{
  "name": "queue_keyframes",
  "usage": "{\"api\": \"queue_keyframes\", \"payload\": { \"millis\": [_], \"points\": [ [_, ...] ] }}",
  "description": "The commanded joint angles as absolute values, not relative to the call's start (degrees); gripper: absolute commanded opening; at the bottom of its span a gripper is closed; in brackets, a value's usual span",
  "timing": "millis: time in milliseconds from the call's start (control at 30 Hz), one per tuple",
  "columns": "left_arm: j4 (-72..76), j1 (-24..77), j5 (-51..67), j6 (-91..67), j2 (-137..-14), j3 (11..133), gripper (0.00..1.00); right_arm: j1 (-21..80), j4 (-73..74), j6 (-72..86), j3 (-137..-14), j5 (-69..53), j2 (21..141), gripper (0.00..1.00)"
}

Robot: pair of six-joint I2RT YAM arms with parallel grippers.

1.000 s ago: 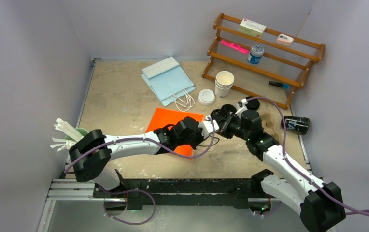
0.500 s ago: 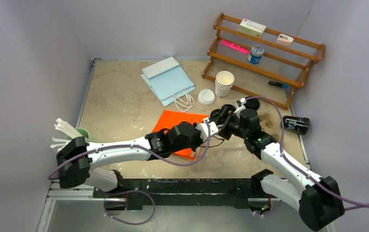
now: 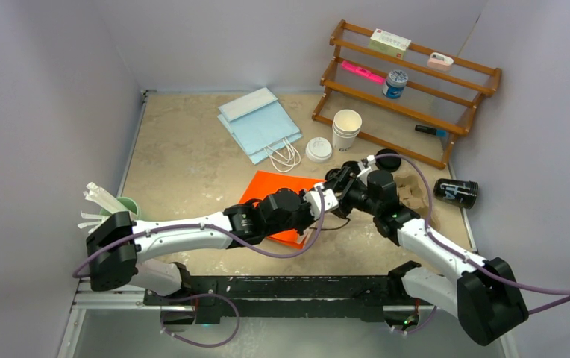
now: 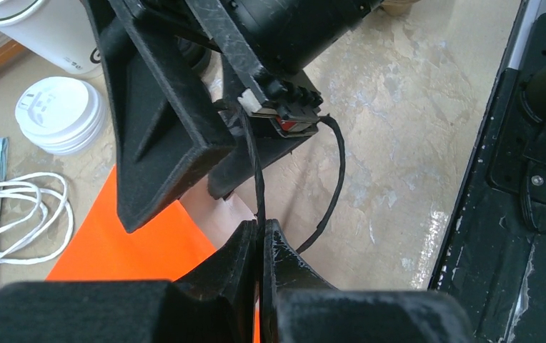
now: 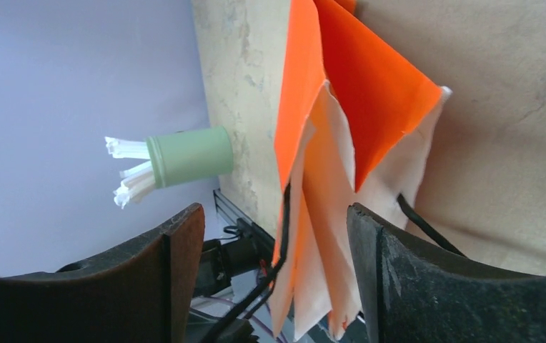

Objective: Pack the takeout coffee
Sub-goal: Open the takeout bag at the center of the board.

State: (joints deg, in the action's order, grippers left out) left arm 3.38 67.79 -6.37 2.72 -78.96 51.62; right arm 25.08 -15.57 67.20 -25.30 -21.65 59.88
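My left gripper (image 4: 259, 243) was pinched shut on the cord handle (image 4: 256, 171) of the orange bag (image 3: 267, 186), and the right gripper (image 5: 274, 218) had its jaws spread at the bag's mouth. The black cup (image 3: 455, 192) lay on its side well right of the bag, with the lids (image 3: 389, 159) nearer it. I judged the mouth needed to be lifted taut and wide first.

The desk (image 3: 185, 164) is a smooth beige surface with stone-like mottling and a wet-looking sheen towards its front edge. The orange bag (image 3: 267, 186) is matt paper, white inside and creased; its black cord (image 4: 341, 175) is thin and twisted. The left tool (image 4: 261, 236) and right tool (image 5: 274, 229) are matt black, grainy and finely ridged. The rack (image 3: 416, 89) is glossy varnished brown wood. The white cups (image 3: 346, 128) are matt paper. The white lid (image 3: 318, 149) is smooth plastic.
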Motion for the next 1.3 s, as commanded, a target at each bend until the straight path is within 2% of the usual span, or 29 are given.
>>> {"api": "queue_keyframes", "payload": {
  "millis": [0,467,567,700,767,833,900,1000,1167,1267],
  "points": [
    [6.35,68.58,-4.96,3.60,-79.44,52.19,0.00,25.24,-19.56,69.29,-25.52,-23.79,60.11,0.73],
    [6.27,69.65,-4.66,4.19,-78.30,55.42,0.00,25.24,-20.81,69.04,-26.16,-24.75,63.11,0.57],
    [5.20,69.78,-3.81,4.26,-76.83,56.40,0.00,25.25,-18.77,67.40,-27.69,-23.88,62.93,0.45],
    [1.87,70.30,-2.20,3.47,-75.31,58.23,0.00,25.26,-15.57,65.62,-29.84,-23.23,62.31,0.17],
    [0.79,70.40,-2.47,2.46,-74.09,58.19,0.12,25.25,-13.51,64.52,-31.00,-22.75,61.43,0.06],
    [0.22,70.40,-5.88,0.67,-71.78,57.23,0.33,25.29,-10.73,63.29,-32.53,-22.05,60.54,0.00],
    [-0.92,70.25,-10.97,-3.89,-68.73,55.34,0.50,25.28,-7.11,61.34,-34.34,-20.75,59.31,0.00],
    [-3.13,67.82,-15.02,-9.80,-62.92,52.33,0.67,25.30,-2.49,56.50,-37.03,-19.72,57.89,0.00],
    [-7.66,52.06,-3.99,-19.59,-56.78,47.86,0.71,25.24,4.69,51.35,-40.60,-18.63,56.42,0.00],
    [-7.68,48.97,0.90,-19.15,-55.37,45.20,0.71,25.22,6.49,51.80,-41.70,-18.04,55.68,0.00]
  ]
}}
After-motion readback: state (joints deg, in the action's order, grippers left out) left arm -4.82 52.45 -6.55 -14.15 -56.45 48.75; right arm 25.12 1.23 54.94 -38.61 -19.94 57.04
